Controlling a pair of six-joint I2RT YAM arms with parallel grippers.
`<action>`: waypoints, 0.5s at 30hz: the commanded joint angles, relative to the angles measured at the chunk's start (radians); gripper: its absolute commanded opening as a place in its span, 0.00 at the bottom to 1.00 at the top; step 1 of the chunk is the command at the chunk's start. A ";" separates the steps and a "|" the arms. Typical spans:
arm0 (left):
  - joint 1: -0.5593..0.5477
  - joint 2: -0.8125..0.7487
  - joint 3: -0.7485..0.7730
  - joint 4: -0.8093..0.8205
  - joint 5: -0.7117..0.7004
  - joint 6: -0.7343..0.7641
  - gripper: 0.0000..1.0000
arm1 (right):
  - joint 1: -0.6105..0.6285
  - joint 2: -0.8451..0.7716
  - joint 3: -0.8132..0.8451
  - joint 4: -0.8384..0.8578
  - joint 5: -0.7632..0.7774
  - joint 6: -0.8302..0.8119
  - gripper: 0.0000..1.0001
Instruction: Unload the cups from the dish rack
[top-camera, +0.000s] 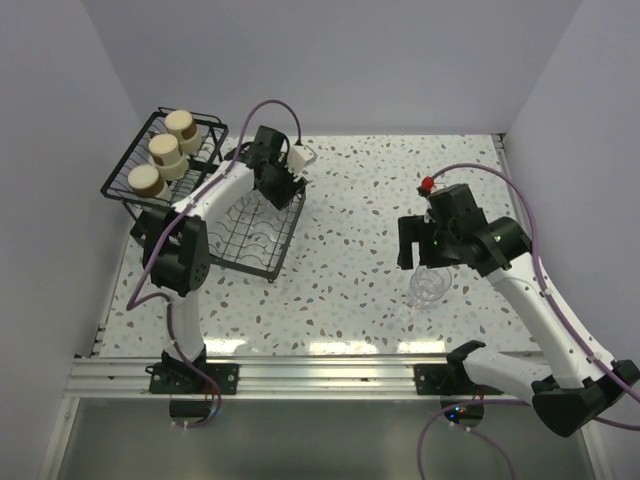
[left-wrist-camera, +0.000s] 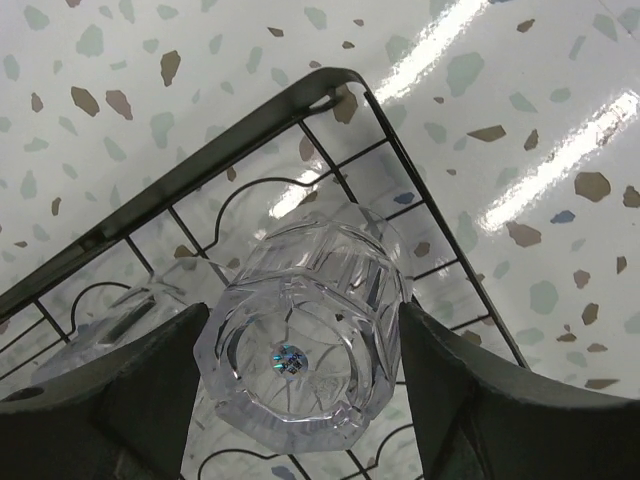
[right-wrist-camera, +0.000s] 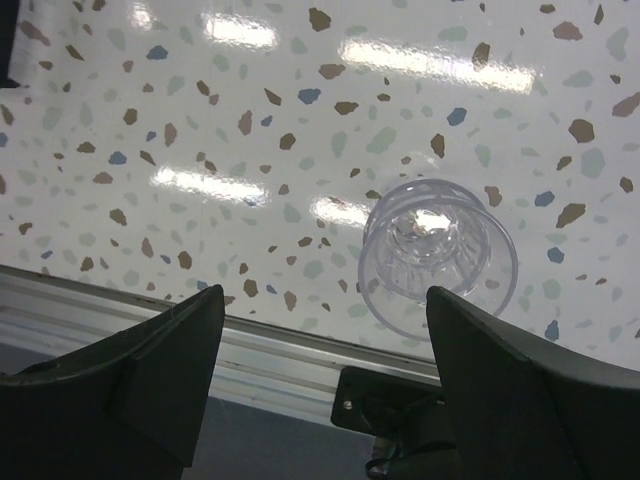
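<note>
The black wire dish rack (top-camera: 288, 238) stands at the far left, and its corner rim shows in the left wrist view (left-wrist-camera: 200, 165). Three cream cups (top-camera: 165, 151) sit in its raised basket. My left gripper (top-camera: 282, 190) hangs over the tray's far right corner. In the left wrist view the gripper (left-wrist-camera: 303, 310) is shut on a clear ribbed tumbler (left-wrist-camera: 300, 345), base towards the camera. A second clear tumbler (left-wrist-camera: 120, 320) lies beside it, partly hidden. My right gripper (top-camera: 420, 258) (right-wrist-camera: 325, 335) is open and empty above a clear tumbler (top-camera: 428, 287) (right-wrist-camera: 438, 250) standing on the table.
An aluminium rail (top-camera: 320, 375) runs along the table's near edge and also shows in the right wrist view (right-wrist-camera: 270, 345). White walls close in the left, back and right sides. The speckled tabletop (top-camera: 350, 250) lies between rack and right arm.
</note>
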 joint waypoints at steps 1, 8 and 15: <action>0.005 -0.122 0.035 -0.048 0.005 -0.004 0.00 | -0.004 -0.037 0.072 0.049 -0.078 -0.029 0.86; 0.005 -0.326 0.059 -0.024 0.054 -0.069 0.00 | -0.004 -0.085 0.109 0.212 -0.218 -0.015 0.86; 0.005 -0.602 -0.008 0.155 0.423 -0.272 0.00 | -0.004 -0.105 0.077 0.682 -0.508 0.161 0.85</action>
